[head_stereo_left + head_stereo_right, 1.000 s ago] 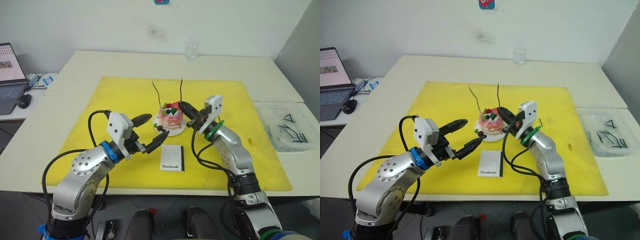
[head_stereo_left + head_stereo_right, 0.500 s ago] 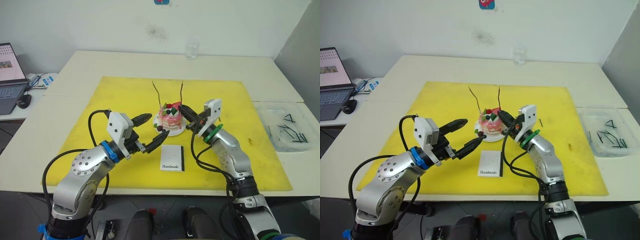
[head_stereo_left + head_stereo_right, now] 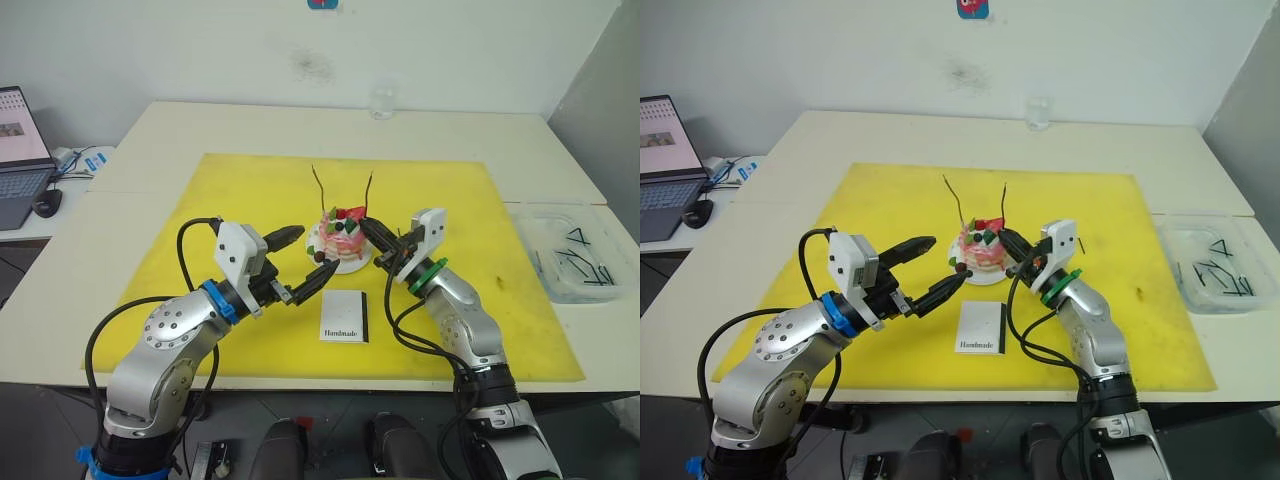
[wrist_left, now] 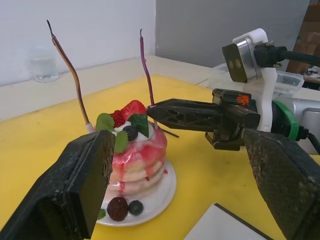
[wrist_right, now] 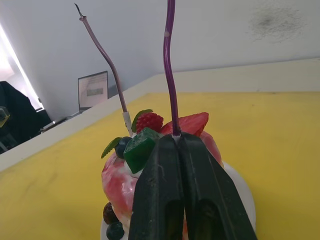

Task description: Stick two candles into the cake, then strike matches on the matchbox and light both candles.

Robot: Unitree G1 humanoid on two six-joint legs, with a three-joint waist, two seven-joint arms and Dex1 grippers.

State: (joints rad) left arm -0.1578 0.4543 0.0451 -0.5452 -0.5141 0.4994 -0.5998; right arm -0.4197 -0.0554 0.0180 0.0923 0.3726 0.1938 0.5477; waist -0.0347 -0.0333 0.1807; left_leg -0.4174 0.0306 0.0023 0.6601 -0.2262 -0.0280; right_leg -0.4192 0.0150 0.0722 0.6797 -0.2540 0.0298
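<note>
Since one second ago, right hand (image 3: 366,226) sits lower against the cake (image 3: 337,236), and both candles (image 3: 319,188) lean differently. Head views: cake on yellow surface (image 3: 200,210); matchbox (image 3: 345,316) just in front; left hand (image 3: 305,260) spread wide, empty, beside the plate. Left wrist view: fingers (image 4: 80,185) flank the cake. Right wrist view: fingers (image 5: 162,185) pressed together, gripping the purple candle's (image 5: 170,65) base atop the cake.
</note>
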